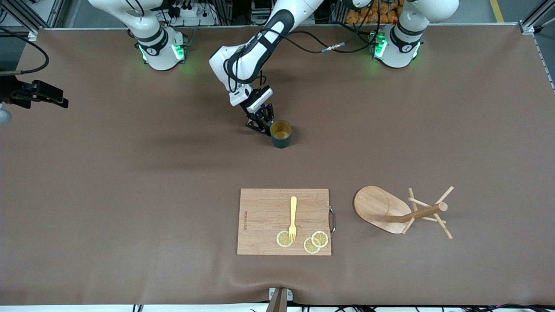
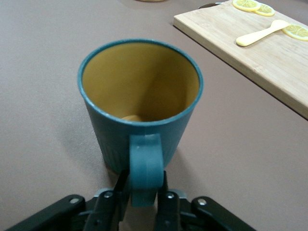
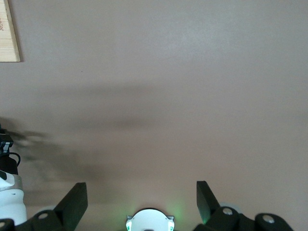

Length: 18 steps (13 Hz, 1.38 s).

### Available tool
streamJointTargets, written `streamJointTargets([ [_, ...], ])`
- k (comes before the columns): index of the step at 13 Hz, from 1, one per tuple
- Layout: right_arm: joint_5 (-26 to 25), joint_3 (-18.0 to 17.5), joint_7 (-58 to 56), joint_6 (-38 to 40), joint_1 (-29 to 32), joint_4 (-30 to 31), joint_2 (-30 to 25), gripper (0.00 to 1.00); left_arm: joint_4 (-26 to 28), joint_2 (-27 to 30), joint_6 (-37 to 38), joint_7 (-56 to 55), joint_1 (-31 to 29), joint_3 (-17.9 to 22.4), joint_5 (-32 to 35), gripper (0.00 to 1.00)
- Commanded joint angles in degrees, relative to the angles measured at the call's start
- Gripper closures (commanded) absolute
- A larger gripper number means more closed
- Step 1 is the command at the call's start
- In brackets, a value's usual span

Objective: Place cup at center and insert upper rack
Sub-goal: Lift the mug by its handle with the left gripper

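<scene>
Gripping the cup's handle, the left gripper [image 2: 142,196] has its two fingers pinched on either side of the small loop, low at the surface [image 1: 130,182]; the wrist view shows the teal handle squeezed between the dark pads. The cup [image 1: 281,134] stands upright on the surface, farther from the front camera than the cutting board [image 1: 264,221] and right at the left arm's end. Its yellowish interior looks empty, apart from a pale curved patch at the bottom that I cannot identify.

The step in hand looks like the grasp that opens the cup placement. Next, I judge, the cup must be lifted or slid by its handle without tipping, then set down at the centre; a handle grip leaves the body free to swing, so slow travel would help.

On the cutting board lie a yellow fork [image 1: 293,218] and three lemon slices [image 1: 320,238]. The upper rack [image 1: 401,210] stands upright on its base beside the board, toward the left arm's end, untouched.

The right gripper [image 3: 142,202] waits over bare surface with its fingers spread wide, holding nothing.
</scene>
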<state>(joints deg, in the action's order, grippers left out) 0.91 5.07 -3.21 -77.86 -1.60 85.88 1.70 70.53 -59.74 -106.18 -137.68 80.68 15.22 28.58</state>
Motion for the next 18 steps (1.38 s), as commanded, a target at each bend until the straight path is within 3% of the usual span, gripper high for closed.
streamJointTargets([
  [1,-0.6,-0.9,-0.9,0.0,1.2,1.0,-1.5,0.00,-1.3,-0.4,-0.3,-0.6,-0.4,0.1,-1.4,1.00],
  [6,-0.4,-0.9,-0.8,-2.3,1.2,0.8,-1.5,0.00,-1.4,1.3,-0.6,0.1,-2.3,0.0,-1.9,1.00],
  [18,-0.3,-0.9,-0.4,-3.5,1.1,1.0,-1.5,0.00,-1.3,16.0,-3.9,3.8,-10.0,0.0,-12.8,1.00],
])
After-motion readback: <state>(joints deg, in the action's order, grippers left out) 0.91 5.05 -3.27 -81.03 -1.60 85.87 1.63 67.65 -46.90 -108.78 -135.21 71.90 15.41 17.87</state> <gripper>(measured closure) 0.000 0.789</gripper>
